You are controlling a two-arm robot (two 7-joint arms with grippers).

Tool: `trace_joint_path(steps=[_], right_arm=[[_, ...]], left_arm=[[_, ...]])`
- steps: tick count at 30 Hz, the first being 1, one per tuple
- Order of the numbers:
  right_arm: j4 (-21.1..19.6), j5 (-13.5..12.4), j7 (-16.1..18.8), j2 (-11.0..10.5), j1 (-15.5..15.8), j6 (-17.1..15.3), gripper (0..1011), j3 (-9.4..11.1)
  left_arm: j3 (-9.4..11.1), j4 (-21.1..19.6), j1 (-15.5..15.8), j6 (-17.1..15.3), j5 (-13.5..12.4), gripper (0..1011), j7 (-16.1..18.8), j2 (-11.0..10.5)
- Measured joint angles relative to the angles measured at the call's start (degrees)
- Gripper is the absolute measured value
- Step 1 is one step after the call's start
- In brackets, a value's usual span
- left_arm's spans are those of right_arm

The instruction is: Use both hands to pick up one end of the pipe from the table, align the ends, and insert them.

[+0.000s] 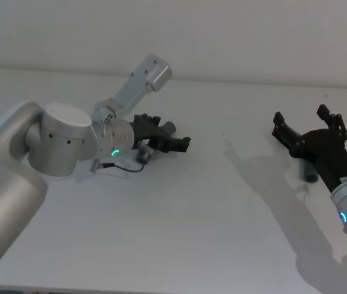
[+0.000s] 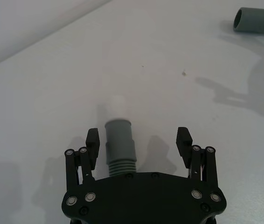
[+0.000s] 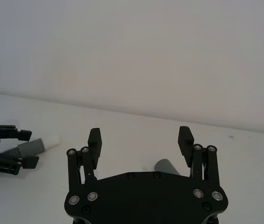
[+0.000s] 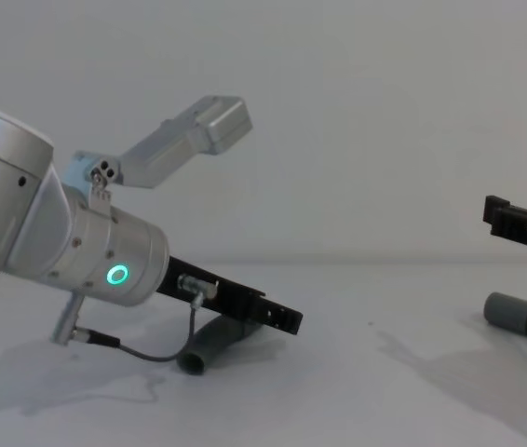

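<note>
on the white table [image 1: 192, 233] lay two pipe pieces, and two black grippers hung over them, one to each. toward the table's left side the first piece [image 2: 119, 144] rested on the surface. it had a smooth grey cuff [image 2: 118, 130] wider than the ribbed body behind it, and a narrower white stub [image 2: 115, 106] poked out of the cuff's end. the left gripper [image 2: 138, 137] sat low and tilted over this piece with its fingers spread wide. the pipe lay between them, nearer one finger, and whether that finger touched it could not be told. near the table's right edge the second piece [image 2: 258, 21] lay flat, dark grey, the hollow mouth of its cuff showing in the left wrist view. the right gripper [image 3: 139, 136] hung above it, fingers likewise spread wide, holding nothing and clear of the pipe.
</note>
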State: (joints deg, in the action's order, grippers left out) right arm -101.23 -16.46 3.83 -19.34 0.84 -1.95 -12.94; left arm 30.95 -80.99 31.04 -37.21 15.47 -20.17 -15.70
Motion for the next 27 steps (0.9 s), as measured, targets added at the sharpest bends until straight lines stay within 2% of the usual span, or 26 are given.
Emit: trace_joint_path(steps=[20, 27], right_arm=[[0.0, 0.0, 0.0, 0.0, 0.0, 0.0, 1000, 0.0], [0.0, 0.0, 0.0, 0.0, 0.0, 0.0, 1000, 0.0]], left_arm=[[-0.25, -0.26, -1.45, -0.87, -0.76, 1002, 0.53, 1.08], [-0.3, -0.31, -1.67, -0.93, -0.94, 869, 0.64, 1.2]])
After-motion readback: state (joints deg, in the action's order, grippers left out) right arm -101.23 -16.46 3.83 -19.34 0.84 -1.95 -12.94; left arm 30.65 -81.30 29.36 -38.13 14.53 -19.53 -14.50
